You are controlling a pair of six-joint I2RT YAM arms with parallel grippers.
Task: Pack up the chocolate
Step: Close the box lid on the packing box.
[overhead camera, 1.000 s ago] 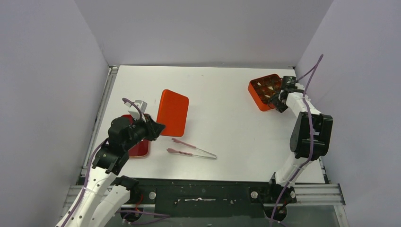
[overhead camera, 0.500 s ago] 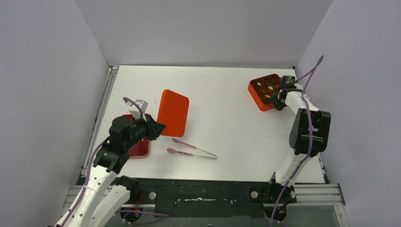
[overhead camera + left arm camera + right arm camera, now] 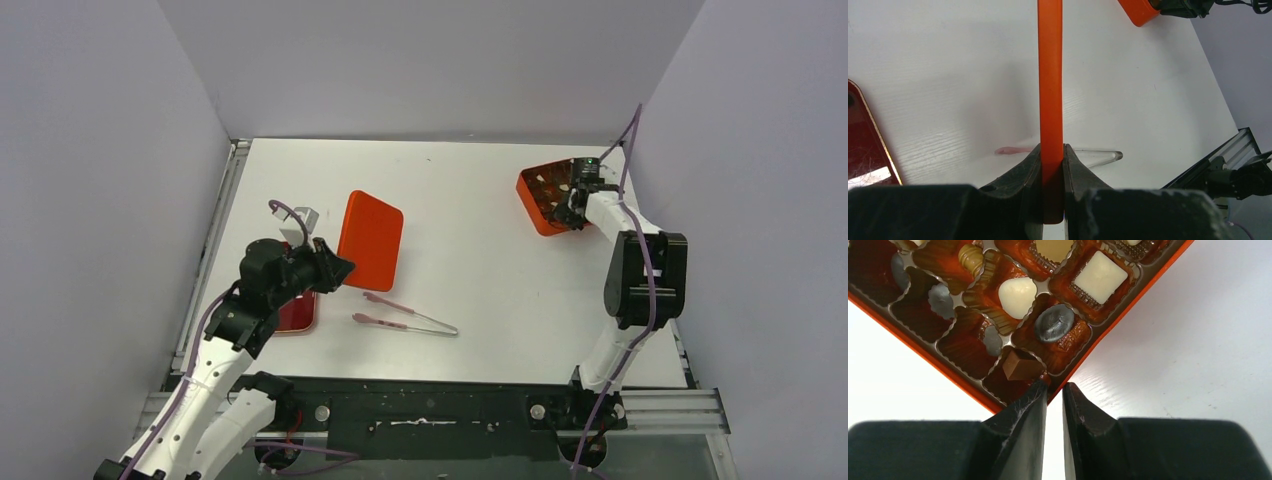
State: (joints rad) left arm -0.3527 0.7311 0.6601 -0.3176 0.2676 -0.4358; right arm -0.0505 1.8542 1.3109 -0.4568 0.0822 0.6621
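Top external view, left side first: the left claw (image 3: 335, 268) is clamped on the near edge of the orange lid (image 3: 372, 238) and has carried it a touch rightward and farther from the dark red tray (image 3: 298, 314) since a second ago. It is off the bench (image 3: 470, 270) and no longer lying flat. The left wrist view shows that lid edge-on between the two pads, its long axis running straight away from the claw toward the top middle of the picture, left of the orange box (image 3: 537, 196). The pink tongs (image 3: 405, 315) lie untouched just beyond the lid's near end. On the right, the right claw (image 3: 1053, 389) is pinched nearly together on the near corner of the box wall, and the box has slid a little leftward and turned with it, so I judge the box is being drawn inward to meet the lid. The chocolate (image 3: 1018, 294) is already in the box's cups, dark and cream pieces mixed, the open side up. The box stands diamond-wise, one corner pointing at the right claw. A dark oval piece lies slanted along that diagonal, and a brown cube sits tilted in the cup nearest the corner. Filling looks done — closing is what remains.
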